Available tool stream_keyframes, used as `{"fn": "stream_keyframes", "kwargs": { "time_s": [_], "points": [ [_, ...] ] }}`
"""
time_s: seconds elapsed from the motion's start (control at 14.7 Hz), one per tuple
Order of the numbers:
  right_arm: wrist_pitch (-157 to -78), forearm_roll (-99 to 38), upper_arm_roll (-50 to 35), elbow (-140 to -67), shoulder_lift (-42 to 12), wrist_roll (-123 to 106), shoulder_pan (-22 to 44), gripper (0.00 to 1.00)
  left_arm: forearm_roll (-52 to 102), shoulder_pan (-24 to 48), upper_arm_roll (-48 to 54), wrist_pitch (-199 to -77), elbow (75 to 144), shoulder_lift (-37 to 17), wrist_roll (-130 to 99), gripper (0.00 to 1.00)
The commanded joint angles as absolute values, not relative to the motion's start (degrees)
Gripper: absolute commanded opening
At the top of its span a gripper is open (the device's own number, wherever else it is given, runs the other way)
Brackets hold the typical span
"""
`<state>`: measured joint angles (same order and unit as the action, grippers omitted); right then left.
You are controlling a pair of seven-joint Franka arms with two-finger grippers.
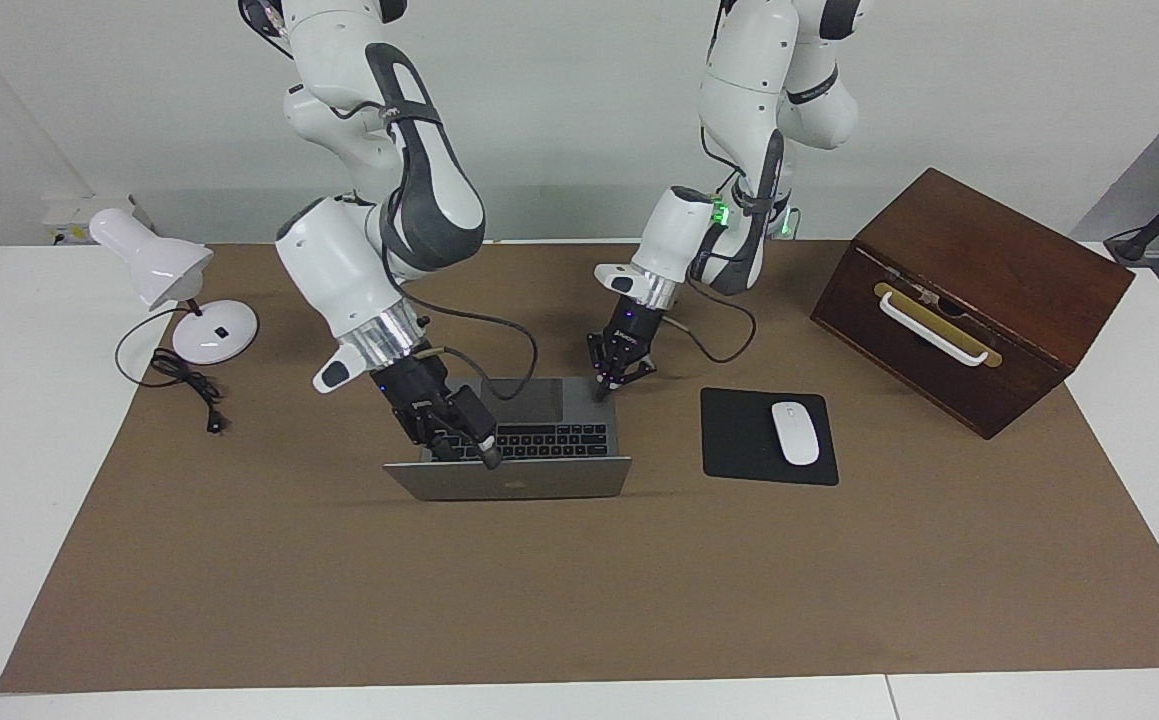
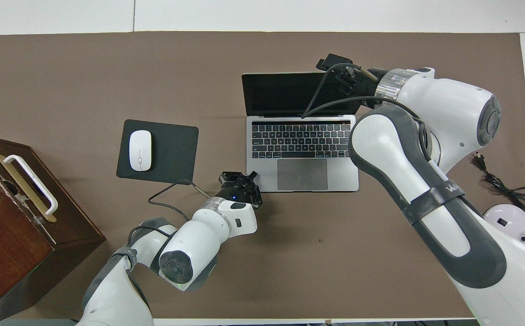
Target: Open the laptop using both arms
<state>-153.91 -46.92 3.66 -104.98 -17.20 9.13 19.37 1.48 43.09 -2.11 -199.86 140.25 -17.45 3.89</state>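
The silver-grey laptop (image 1: 539,440) stands open in the middle of the brown mat, its lid (image 1: 519,480) raised and its dark screen (image 2: 280,93) facing the robots. The black keyboard and grey trackpad (image 2: 302,174) show. My right gripper (image 1: 484,455) is at the lid's top edge, near the corner toward the right arm's end; in the overhead view it (image 2: 334,63) is over that corner. My left gripper (image 1: 607,385) is open, one fingertip (image 1: 600,394) down on the base's near corner toward the left arm's end. It also shows in the overhead view (image 2: 240,179).
A black mouse pad (image 1: 739,440) with a white mouse (image 1: 795,432) lies beside the laptop toward the left arm's end. A brown wooden box (image 1: 969,290) with a white handle stands past it. A white desk lamp (image 1: 164,270) and its cable (image 1: 189,385) are at the right arm's end.
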Motion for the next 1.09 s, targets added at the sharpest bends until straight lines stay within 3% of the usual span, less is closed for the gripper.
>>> {"fn": "stream_keyframes", "kwargs": {
  "time_s": [0.0,0.54,0.75,1.02],
  "points": [
    [-150.7,-41.8,3.3,-103.6,-17.4,8.6,17.7,1.00,0.8,42.6,-2.3,-200.5,137.6,-20.6,-0.1,0.00],
    [-140.8,-33.1,3.5,-100.9,-17.2,9.1,15.5,1.00,1.0,42.8,-1.6,-198.0,136.0,-16.4,-10.2,0.00],
    [-136.5,-29.6,3.5,-99.8,-16.8,10.9,15.1,1.00,1.1,42.9,-1.6,-189.3,136.0,-11.4,-13.1,0.00],
    [-124.7,-22.6,3.5,-97.0,-13.9,12.7,12.5,1.00,1.3,42.6,-1.7,-175.7,133.9,-4.8,-14.9,0.00]
  ]
}}
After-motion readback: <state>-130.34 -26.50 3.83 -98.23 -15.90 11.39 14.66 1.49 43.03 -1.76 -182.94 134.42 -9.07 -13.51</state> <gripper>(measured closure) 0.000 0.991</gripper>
